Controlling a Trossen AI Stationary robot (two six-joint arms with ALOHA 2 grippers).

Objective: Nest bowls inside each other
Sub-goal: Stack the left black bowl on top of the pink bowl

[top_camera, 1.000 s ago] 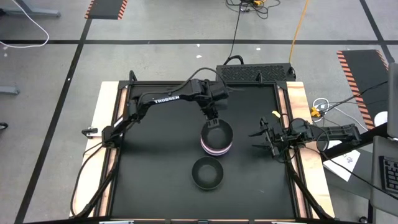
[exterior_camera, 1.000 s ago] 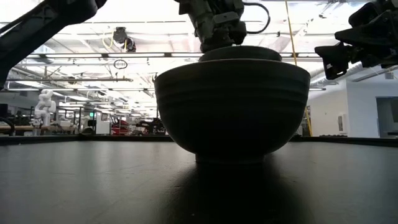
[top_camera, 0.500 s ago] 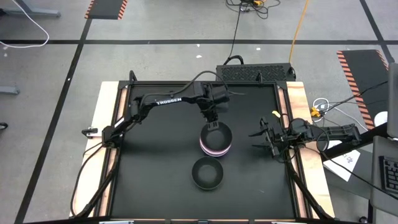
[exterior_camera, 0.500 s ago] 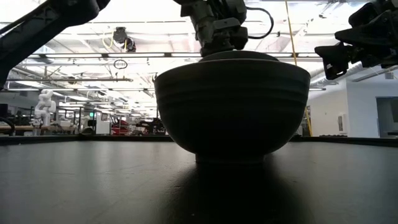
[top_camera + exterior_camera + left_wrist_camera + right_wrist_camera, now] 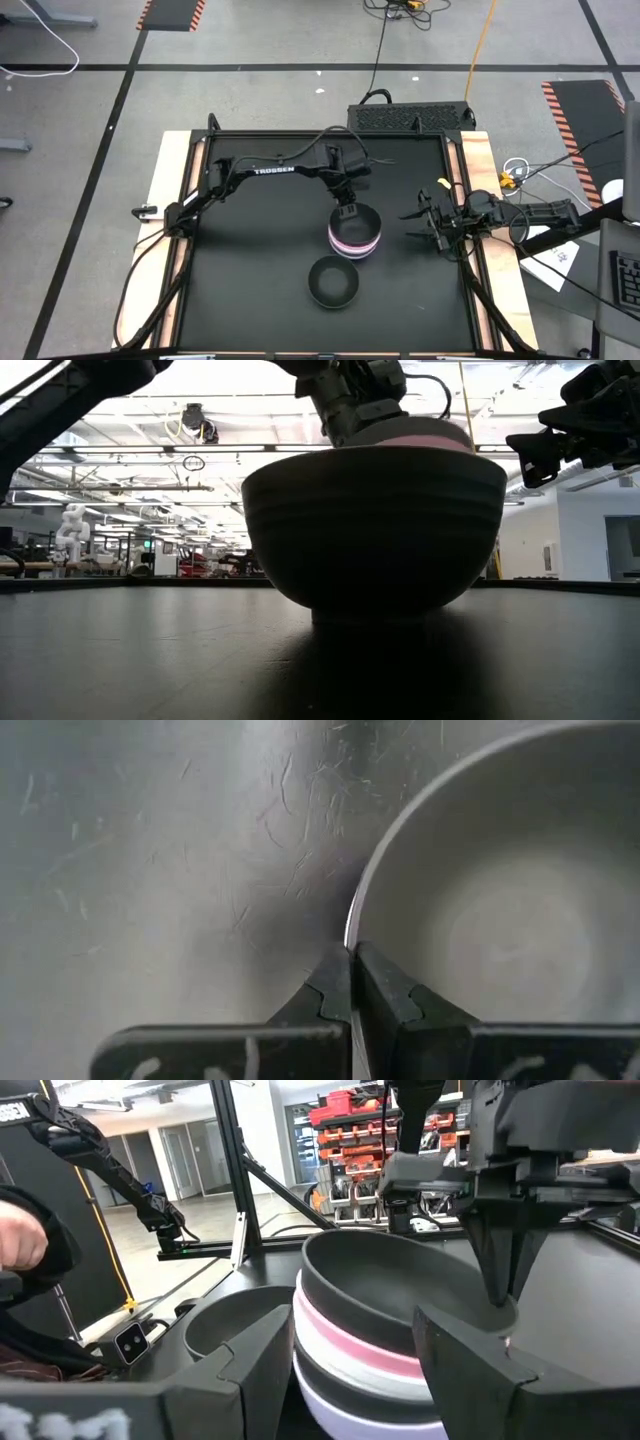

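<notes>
Left gripper (image 5: 347,212) reached over desk centre, jaws clamped on rim of stacked round plastic bowls (image 5: 355,237) at 12 o'clock; right gripper (image 5: 422,226) waited at 3 o'clock, jaws apart.

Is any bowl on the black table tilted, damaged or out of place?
Yes. The stack of round plastic bowls sits tilted in the right wrist view: the left gripper, shut on its top black bowl's rim, tips it. The single black bowl stands level.
</notes>
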